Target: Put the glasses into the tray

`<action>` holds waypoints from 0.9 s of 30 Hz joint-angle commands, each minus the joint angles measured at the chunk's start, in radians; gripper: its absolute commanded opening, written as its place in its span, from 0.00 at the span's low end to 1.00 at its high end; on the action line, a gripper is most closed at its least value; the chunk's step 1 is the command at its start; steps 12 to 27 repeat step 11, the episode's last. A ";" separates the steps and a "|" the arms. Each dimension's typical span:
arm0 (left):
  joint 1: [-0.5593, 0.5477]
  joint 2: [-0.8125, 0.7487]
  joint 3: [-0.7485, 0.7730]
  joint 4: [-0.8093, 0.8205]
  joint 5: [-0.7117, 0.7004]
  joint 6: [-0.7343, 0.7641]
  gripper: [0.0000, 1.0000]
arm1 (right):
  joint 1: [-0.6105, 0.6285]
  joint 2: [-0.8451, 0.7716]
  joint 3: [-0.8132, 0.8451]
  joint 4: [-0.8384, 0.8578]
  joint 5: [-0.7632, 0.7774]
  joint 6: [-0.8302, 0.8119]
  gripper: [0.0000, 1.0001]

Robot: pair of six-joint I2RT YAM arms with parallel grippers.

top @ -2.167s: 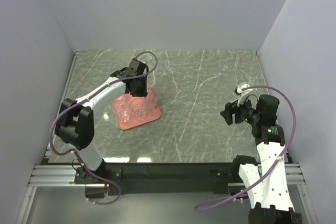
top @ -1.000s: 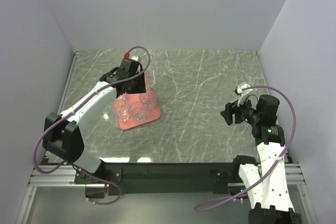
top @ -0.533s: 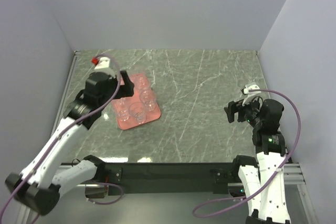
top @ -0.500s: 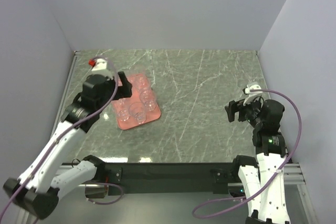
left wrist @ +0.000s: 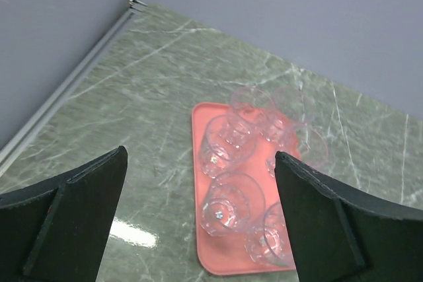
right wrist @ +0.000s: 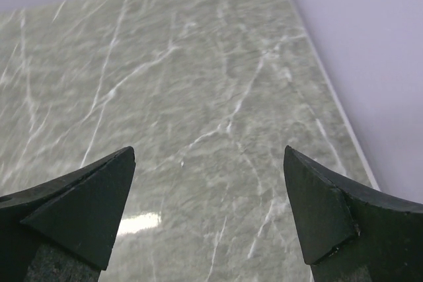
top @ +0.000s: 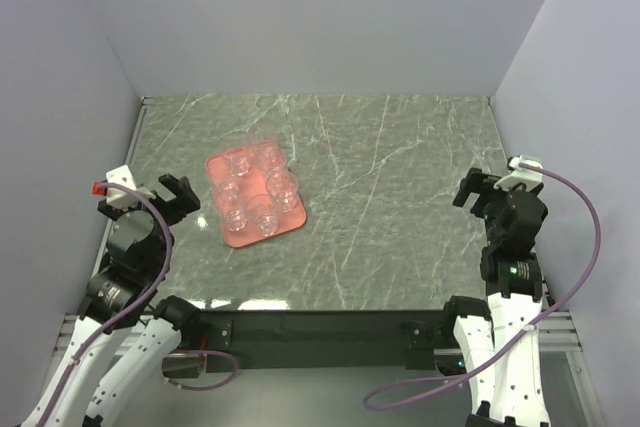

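The salmon-pink tray (top: 236, 239) lies on the left half of the marble table, with several clear glasses (top: 263, 215) standing upright inside it. In the left wrist view the tray (left wrist: 198, 125) and its glasses (left wrist: 232, 204) lie ahead, between and beyond my fingers. My left gripper (top: 150, 201) hangs open and empty to the left of the tray, apart from it; its wrist view shows the left gripper (left wrist: 199, 156) with its jaws spread wide. My right gripper (top: 486, 187) is open and empty near the right wall. In its own view the right gripper (right wrist: 208, 151) frames only bare marble.
Grey walls close off the table at the left (top: 60, 127), back and right (top: 580, 127). A metal strip (left wrist: 79, 77) runs along the table's left edge. The black mounting rail (top: 320, 327) sits at the near edge.
My left arm has drawn back from above the tray to the near left, and its gripper has opened. My right arm has pulled back toward the right wall with its jaws spreading wider.
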 commanded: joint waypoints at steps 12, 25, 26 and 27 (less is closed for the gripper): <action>0.004 -0.031 -0.022 0.030 -0.073 0.004 0.99 | -0.006 -0.007 -0.048 0.139 0.250 0.066 0.99; 0.004 -0.031 -0.022 0.030 -0.073 0.004 0.99 | -0.006 -0.007 -0.048 0.139 0.250 0.066 0.99; 0.004 -0.031 -0.022 0.030 -0.073 0.004 0.99 | -0.006 -0.007 -0.048 0.139 0.250 0.066 0.99; 0.004 -0.031 -0.022 0.030 -0.073 0.004 0.99 | -0.006 -0.007 -0.048 0.139 0.250 0.066 0.99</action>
